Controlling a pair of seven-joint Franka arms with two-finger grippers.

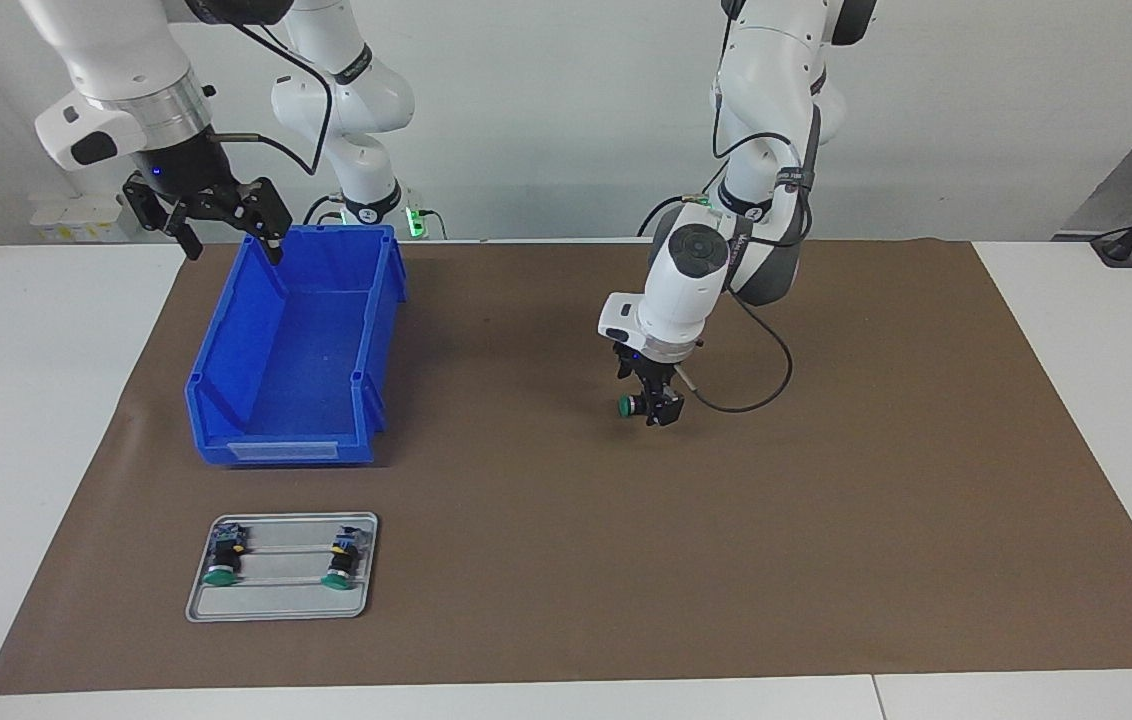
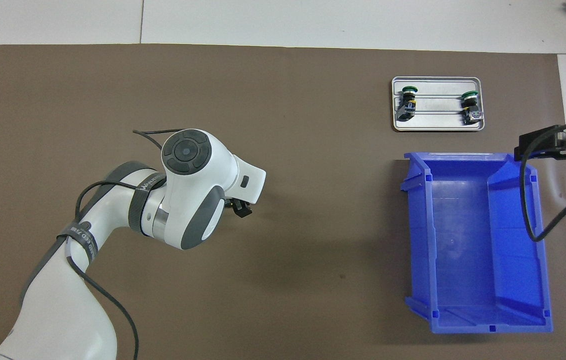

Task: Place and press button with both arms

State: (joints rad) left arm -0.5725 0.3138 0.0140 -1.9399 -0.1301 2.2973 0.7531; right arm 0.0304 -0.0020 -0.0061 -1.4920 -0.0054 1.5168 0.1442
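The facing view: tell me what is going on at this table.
The left gripper is down at the lone green-capped push-button with the black body lying on the brown mat, its open fingers around the body, no grip closed yet. The right gripper hangs open over the blue plastic bin's end farthest from the robots, waiting. Two more green-capped buttons lie on the grey metal tray, which sits farther from the robots than the bin.
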